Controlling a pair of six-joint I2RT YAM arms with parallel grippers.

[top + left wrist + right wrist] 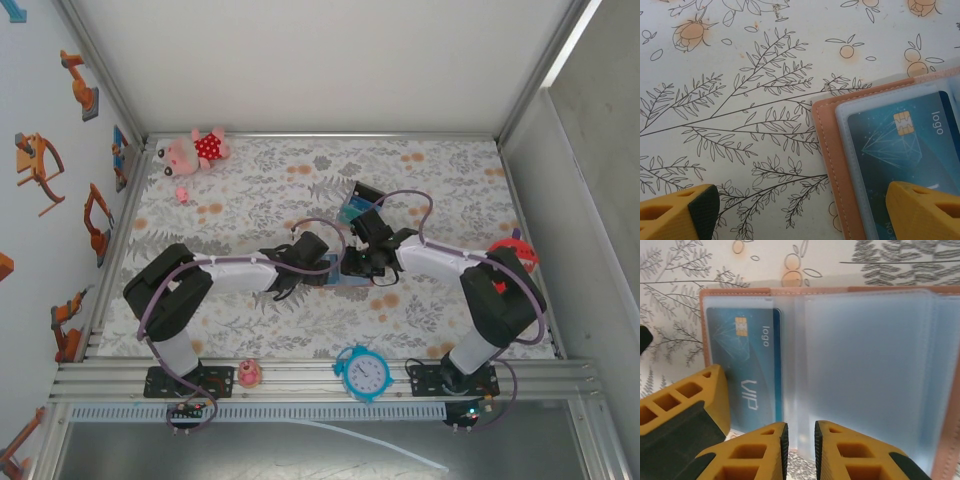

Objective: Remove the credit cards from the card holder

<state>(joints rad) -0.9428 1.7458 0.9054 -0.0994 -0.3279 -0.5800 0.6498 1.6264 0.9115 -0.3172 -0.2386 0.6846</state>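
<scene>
Left gripper (800,200) wide open, straddling card holder (827,150) edge; right gripper (799,435) hovers part open over the holder. Holder could slide, leaving card (900,150) jammed inside.

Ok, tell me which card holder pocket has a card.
The end pocket by the tan stitched edge: a blue chip card shows through it; the other sleeves look empty.
</scene>
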